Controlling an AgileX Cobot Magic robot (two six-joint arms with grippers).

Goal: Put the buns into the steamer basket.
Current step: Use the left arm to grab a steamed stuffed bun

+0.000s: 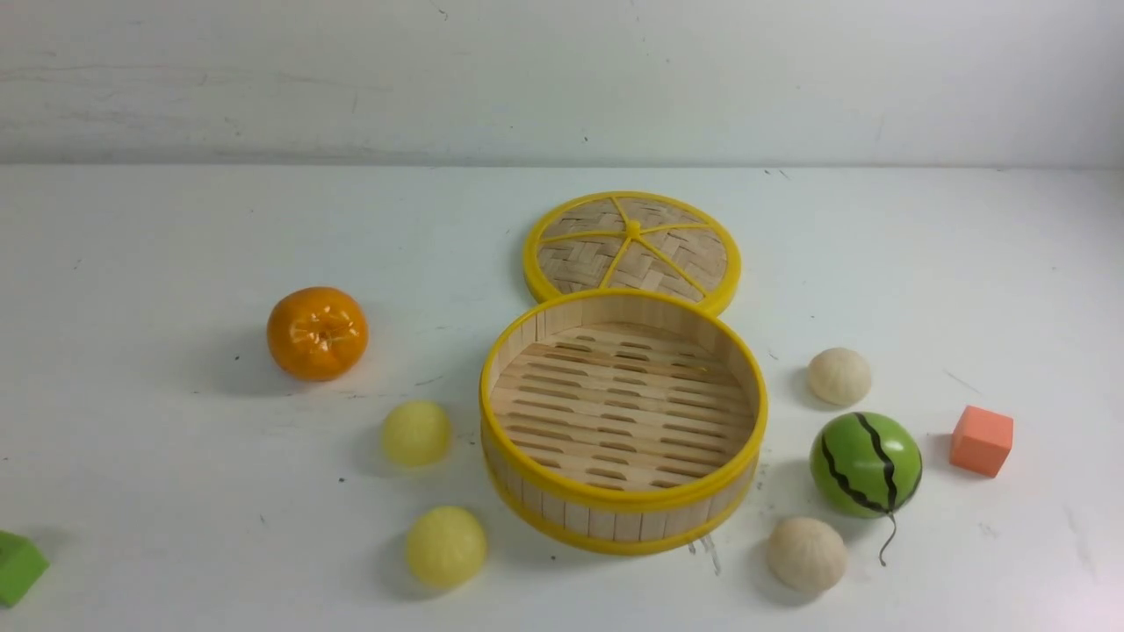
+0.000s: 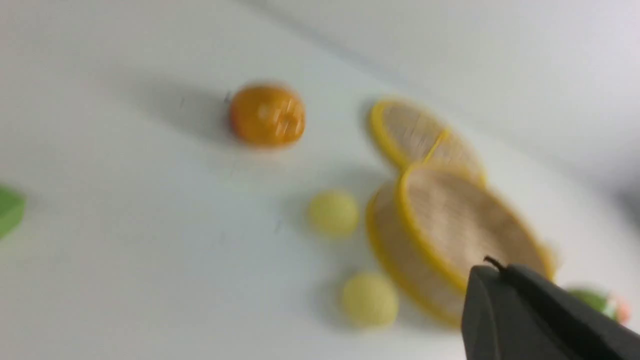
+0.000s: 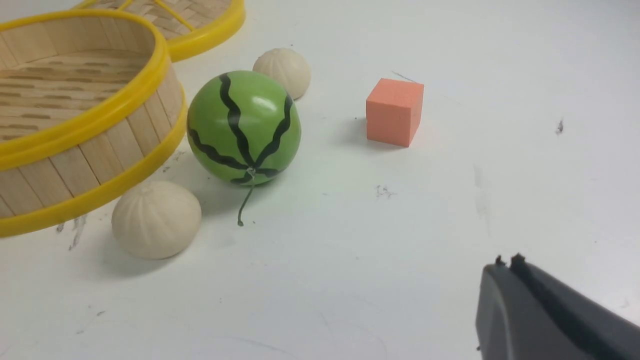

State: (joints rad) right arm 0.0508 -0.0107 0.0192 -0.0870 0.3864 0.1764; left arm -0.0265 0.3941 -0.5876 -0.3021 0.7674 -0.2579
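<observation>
Your left end effector [image 2: 500, 267] and right end effector [image 3: 507, 262] are both closed on nothing, and the steamer basket [image 1: 623, 518] stands empty, its lid [image 1: 632, 246] laid just behind it, likely to leave it open for the yellow buns [image 1: 416, 432] at its left and the cream buns [image 1: 806, 553] at its right.

Front view elevated, looking forward; wrist views nearer, oblique; all share steamer basket [image 1: 619, 502].
</observation>
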